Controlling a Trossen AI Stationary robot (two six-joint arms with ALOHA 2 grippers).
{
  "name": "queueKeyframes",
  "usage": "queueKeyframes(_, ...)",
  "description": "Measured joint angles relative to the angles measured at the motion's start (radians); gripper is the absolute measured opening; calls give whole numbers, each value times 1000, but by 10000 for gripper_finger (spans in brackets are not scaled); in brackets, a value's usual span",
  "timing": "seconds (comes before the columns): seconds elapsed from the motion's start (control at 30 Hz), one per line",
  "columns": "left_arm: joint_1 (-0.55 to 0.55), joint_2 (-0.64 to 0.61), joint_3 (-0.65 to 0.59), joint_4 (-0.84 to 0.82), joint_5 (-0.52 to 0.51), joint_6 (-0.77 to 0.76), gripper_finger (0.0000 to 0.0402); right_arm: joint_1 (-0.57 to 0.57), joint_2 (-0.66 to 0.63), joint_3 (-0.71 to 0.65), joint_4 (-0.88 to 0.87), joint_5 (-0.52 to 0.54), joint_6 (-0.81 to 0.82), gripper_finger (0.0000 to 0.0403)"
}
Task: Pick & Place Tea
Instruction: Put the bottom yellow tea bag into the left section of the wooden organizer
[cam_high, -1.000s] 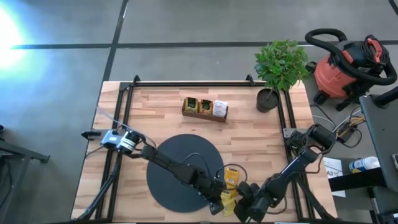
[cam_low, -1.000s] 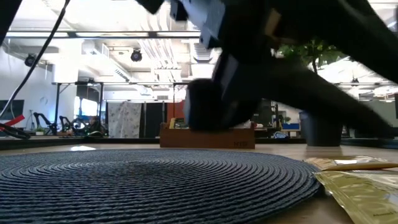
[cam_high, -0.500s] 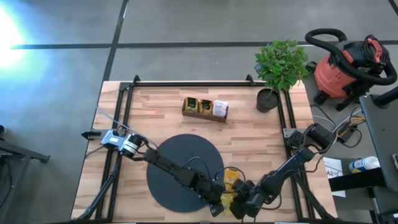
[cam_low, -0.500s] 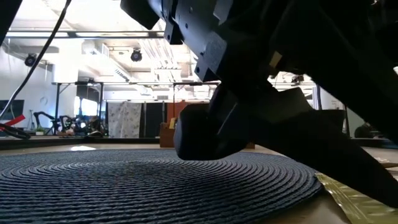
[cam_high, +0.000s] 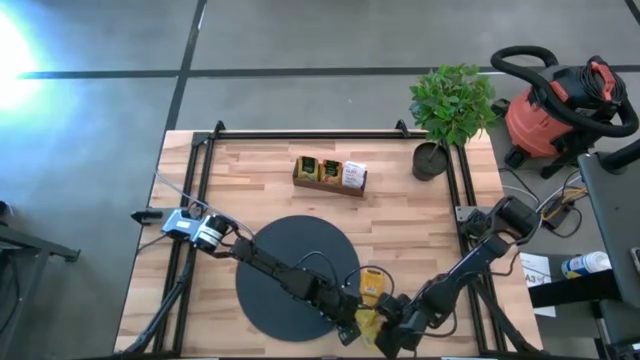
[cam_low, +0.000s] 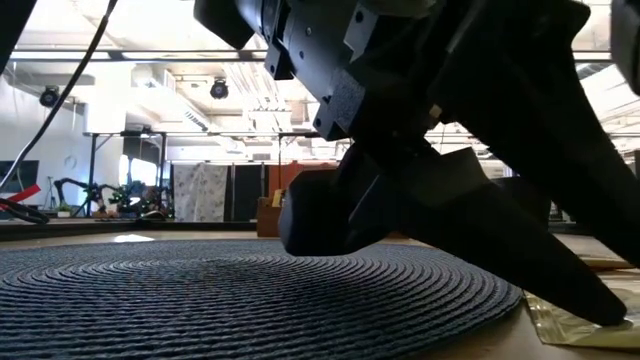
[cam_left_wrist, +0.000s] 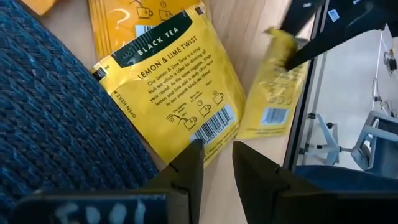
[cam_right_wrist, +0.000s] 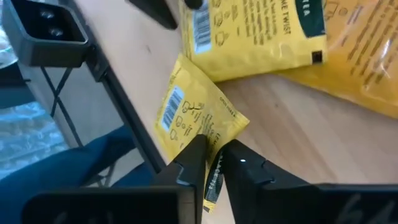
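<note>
Several yellow tea sachets (cam_high: 371, 286) lie on the wood by the near right rim of the black round mat (cam_high: 290, 270). One sachet (cam_left_wrist: 174, 87), printed with a dark-green band, lies right beside the mat. My left gripper (cam_left_wrist: 217, 158) is open just above that sachet's near corner; I cannot tell whether it touches. My right gripper (cam_right_wrist: 214, 163) is shut on another yellow sachet (cam_right_wrist: 196, 115) near the table's near edge, next to the left gripper (cam_high: 352, 322). My right gripper pinches the yellow sachet by one edge (cam_right_wrist: 212, 149) between its two fingers, slanting down at it from the table's right. The sachet is tipped up off the wood, its held end (cam_left_wrist: 278, 42) raised and its lower edge (cam_left_wrist: 264, 132) on the table.
A brown wooden tray (cam_high: 330, 173) with upright sachets stands at the far middle. A potted plant (cam_high: 450, 105) stands at the far right corner. A black frame rail (cam_right_wrist: 118, 106) runs along the near edge close to the held sachet.
My left gripper has sunk a little toward the sachet at the mat's rim. My right gripper has tipped and rolled over the sachets by the near edge and has taken hold of one, which lay flat before and now stands tipped up.
</note>
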Motion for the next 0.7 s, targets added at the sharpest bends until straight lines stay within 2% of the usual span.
queueKeyframes(0.2, 0, -4, -3, -6, -16, 13, 90, 12, -59, 0, -96, 37, 17, 20)
queueKeyframes(0.4, 1, -16, 1, -20, -99, 61, 90, 25, -179, 0, -317, 198, 73, 9)
queueKeyframes(0.5, 1, -22, 18, -20, -135, 66, 90, 32, -238, 0, -475, 293, 196, 9)
queueKeyframes(0.6, -3, -36, 46, -15, -234, 107, 90, 38, -281, 0, -590, 400, 376, 9)
queueKeyframes(0.7, -15, -54, 88, -12, -404, 196, 90, 32, -305, 0, -601, 452, 453, 9)
